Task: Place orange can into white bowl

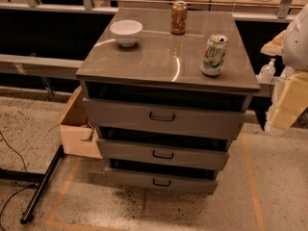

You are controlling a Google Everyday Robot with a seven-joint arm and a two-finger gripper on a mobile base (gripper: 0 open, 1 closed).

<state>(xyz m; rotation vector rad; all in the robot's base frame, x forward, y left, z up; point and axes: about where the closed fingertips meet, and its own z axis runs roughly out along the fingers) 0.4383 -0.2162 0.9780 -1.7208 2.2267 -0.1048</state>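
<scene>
The orange can (178, 17) stands upright near the back edge of the grey drawer cabinet's top (159, 57), right of centre. The white bowl (126, 32) sits upright and empty at the back left of the same top, about two hands' widths left of the can. My gripper (288, 105) shows as a blurred pale yellow shape at the right edge of the view, below the white arm (296, 37). It is off the cabinet's right side, far from the can and bowl, and holds nothing that I can see.
A white-and-green soda can (214, 55) stands at the front right of the top. The cabinet has three drawers (162, 116) slightly pulled out. A cardboard box (77, 129) lies on the floor to the left. Benches run behind.
</scene>
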